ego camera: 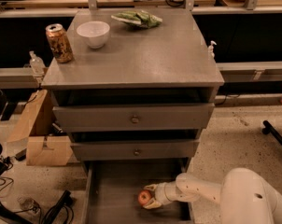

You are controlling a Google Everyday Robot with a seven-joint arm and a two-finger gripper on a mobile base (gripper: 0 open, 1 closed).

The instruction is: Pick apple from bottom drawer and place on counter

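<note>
The apple (144, 198) is small, red-orange, and lies in the open bottom drawer (110, 192), right of its middle. My gripper (150, 197) reaches in from the right on a white arm. Its two pale fingers are closing, one above and one below the apple, right against its right side. The apple still rests on the drawer floor. The counter (141, 55) is the grey top of the cabinet, above the two closed drawer fronts with knobs.
On the counter stand a drink can (59, 43) at the left, a white bowl (93, 33) and a green bag (137, 18) at the back. Cardboard boxes (40, 136) and cables lie on the floor to the left. A wooden bench runs behind.
</note>
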